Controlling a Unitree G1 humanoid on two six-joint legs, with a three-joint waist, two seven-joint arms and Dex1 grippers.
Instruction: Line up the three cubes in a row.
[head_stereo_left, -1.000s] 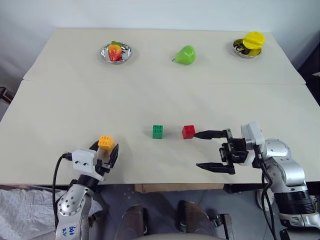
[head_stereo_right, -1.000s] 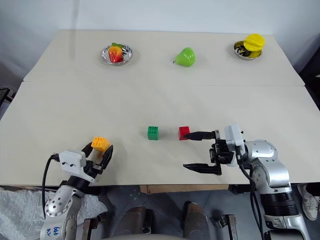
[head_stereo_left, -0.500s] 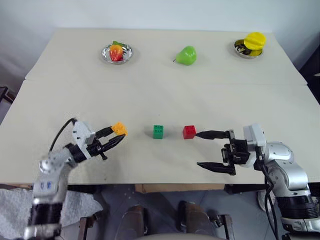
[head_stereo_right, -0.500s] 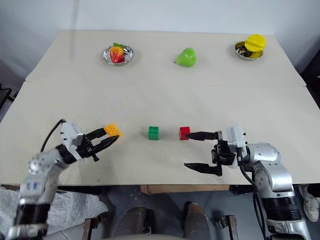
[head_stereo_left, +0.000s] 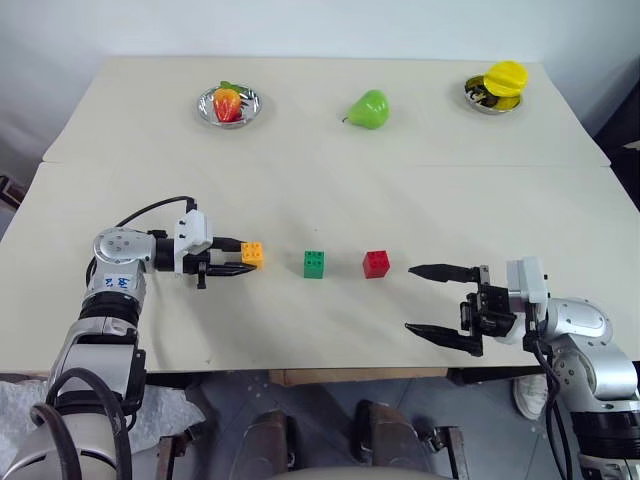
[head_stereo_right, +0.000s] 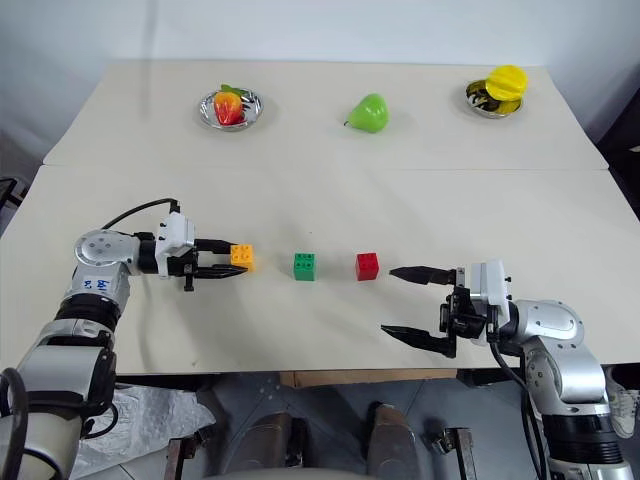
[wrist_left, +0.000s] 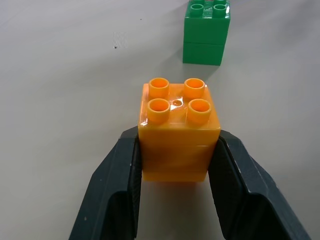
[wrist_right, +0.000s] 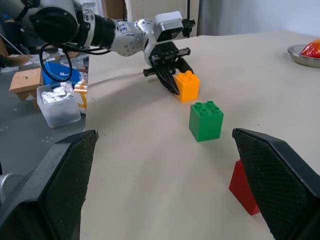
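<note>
Now your left claw clamps orange-yellow cube, green cube just ahead for row; right claw gapes empty

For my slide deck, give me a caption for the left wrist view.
Left gripper clamps the orange-yellow cube upright on the table, green cube just ahead.

Far edge of the pale surface, three items well apart in a rough line. Left: small metal dish holding a red-orange fruit toy with a green leaf. Middle: glossy green pear, lying directly on the surface. Right: second metal dish with a yellow fruit-shaped toy over its rim. Beyond the surface's left end, in the right wrist view: clear plastic tub, small cardboard box.
</note>
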